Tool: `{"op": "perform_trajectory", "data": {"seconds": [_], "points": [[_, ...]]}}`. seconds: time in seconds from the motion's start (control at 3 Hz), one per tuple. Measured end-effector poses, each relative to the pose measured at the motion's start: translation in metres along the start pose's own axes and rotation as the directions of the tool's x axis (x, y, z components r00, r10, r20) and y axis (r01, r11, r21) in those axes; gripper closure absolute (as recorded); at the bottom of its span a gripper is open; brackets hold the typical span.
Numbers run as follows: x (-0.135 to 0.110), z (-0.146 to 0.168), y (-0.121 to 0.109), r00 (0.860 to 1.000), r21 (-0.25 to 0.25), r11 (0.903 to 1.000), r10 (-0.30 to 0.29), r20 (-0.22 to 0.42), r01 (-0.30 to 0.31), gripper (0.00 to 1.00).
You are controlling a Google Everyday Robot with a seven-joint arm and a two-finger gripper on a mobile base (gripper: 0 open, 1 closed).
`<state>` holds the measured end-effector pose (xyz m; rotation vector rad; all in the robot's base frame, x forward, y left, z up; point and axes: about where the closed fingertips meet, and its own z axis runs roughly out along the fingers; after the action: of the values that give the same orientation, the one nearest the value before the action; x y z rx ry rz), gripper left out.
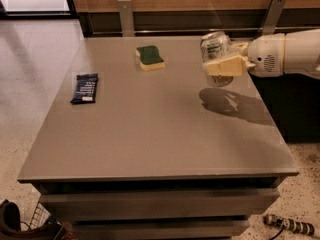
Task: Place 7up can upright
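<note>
The 7up can point(215, 48) is a silvery can with a whitish label. It is held roughly upright, slightly tilted, at the right side of the grey table point(150, 134), with its bottom still a little above the tabletop. My gripper point(222, 59) comes in from the right on a white arm and is shut on the can, one tan finger point(225, 66) across its front. The can's shadow lies on the table just in front of it.
A green-and-yellow sponge point(150, 58) lies at the back middle of the table. A dark blue snack packet point(85, 88) lies near the left edge. A wooden wall with metal brackets runs behind the table. The table's right edge is near the arm.
</note>
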<state>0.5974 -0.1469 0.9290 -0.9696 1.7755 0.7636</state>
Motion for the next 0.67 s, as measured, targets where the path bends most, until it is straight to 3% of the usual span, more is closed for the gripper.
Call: {"op": "perform_trajectory", "data": {"seconds": [0.67], "points": [[0.026, 0.019, 0.001, 0.994, -0.074, 0.9967, -0.026, 0.103, 0.034, 1.0]]}}
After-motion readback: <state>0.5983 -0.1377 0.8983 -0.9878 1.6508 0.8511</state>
